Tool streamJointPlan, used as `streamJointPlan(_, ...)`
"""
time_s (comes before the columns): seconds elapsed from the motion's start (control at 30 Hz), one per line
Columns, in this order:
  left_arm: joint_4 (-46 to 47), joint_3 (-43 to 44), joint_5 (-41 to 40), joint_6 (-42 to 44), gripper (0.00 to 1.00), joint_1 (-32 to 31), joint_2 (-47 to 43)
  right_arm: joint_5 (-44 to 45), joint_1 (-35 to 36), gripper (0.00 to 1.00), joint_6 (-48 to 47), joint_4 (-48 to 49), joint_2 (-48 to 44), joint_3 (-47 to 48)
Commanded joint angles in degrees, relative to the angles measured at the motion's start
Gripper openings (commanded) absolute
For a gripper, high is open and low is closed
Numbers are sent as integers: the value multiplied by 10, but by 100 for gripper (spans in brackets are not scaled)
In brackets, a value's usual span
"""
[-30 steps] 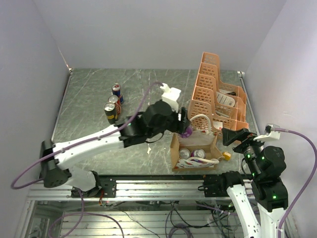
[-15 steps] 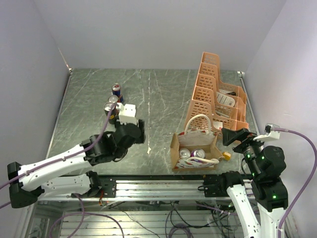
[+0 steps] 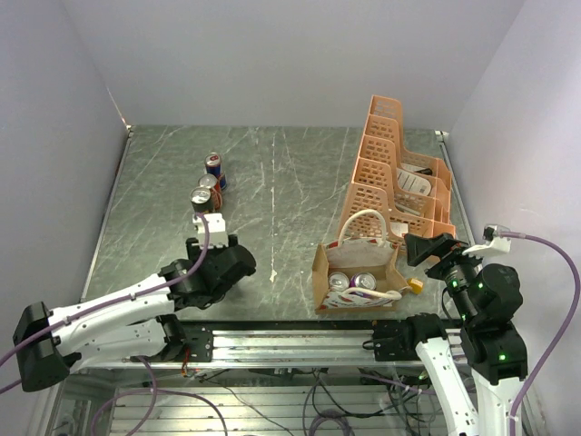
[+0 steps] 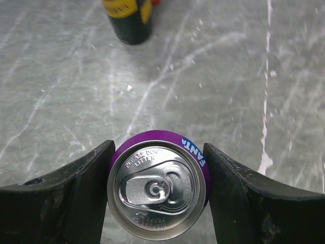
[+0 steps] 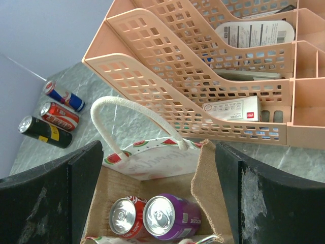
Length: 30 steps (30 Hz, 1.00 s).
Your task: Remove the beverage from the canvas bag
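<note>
The left pincer [image 4: 158, 152] was closed on a purple can [image 4: 157, 195], one finger pressed to each side of it. The can was held upright, its long axis pointing up at the wrist camera, low over the counter [image 3: 272, 173] and well apart from the canvas bag [image 3: 320, 269]. Whether its base touched the counter could not be told. "FANT" was read on its purple shoulder and "PLEASE DON'T LITTER" on the lid. Just ahead of the fingers, and clear of them, a black and yellow can [image 4: 127, 18] stood; the set-down was judged to turn on keeping that gap.

The right pincer [image 5: 158, 152] was spread open and empty above the bag, and this arm was much the nearer to it. Inside, a red can [image 5: 122, 216] and a second purple can [image 5: 170, 216] were seen side by side, tops up. Labels in the orange rack [image 3: 399, 173] behind could not be read.
</note>
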Motion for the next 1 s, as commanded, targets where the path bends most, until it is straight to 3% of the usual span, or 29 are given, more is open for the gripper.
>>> streamJointPlan(0.0, 75, 21, -89, 30, 7, 51, -41, -3, -3, 91, -3, 10, 3, -4)
streamJointPlan(0.23, 227, -12, -107, 190, 7, 126, -54, -2, -4, 91, -3, 10, 0, -4)
streamJointPlan(0.47, 380, -81, -193, 215, 7, 154, -10, -4, -4, 91, -4, 11, 0, -4)
streamJointPlan(0.7, 487, -99, -109, 208, 7, 237, 75, -6, -4, 91, -4, 11, 1, -4)
streamJointPlan(0.97, 526, -88, -74, 205, 7, 255, 129, -5, -5, 91, -4, 11, 0, -5)
